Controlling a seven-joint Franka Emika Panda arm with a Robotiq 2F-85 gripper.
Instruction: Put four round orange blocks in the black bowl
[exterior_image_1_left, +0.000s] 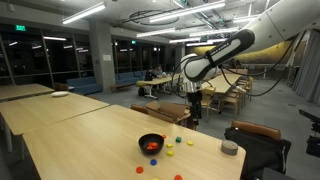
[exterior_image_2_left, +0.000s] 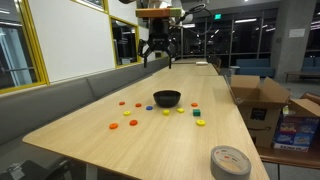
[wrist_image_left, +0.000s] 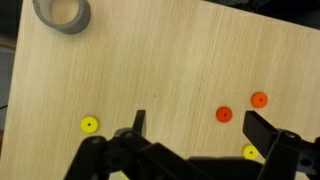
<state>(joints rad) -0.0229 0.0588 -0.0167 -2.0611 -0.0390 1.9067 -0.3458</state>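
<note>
My gripper (wrist_image_left: 200, 125) is open and empty, held high above the table in both exterior views (exterior_image_1_left: 195, 108) (exterior_image_2_left: 158, 58). In the wrist view two round orange blocks (wrist_image_left: 224, 114) (wrist_image_left: 260, 99) lie on the wood near the right finger. The black bowl (exterior_image_2_left: 166, 98) stands mid-table, well below and apart from the gripper; in an exterior view (exterior_image_1_left: 151, 144) something orange-red shows inside it. Several orange blocks (exterior_image_2_left: 125, 114) lie loose on the table beside the bowl.
A grey tape roll (wrist_image_left: 62, 12) (exterior_image_2_left: 230, 160) (exterior_image_1_left: 229, 147) lies near the table edge. Yellow discs (wrist_image_left: 89, 125) (wrist_image_left: 249, 152) (exterior_image_2_left: 201, 123) and green and blue pieces (exterior_image_2_left: 195, 108) are scattered around the bowl. Cardboard boxes (exterior_image_2_left: 258, 100) stand beside the table.
</note>
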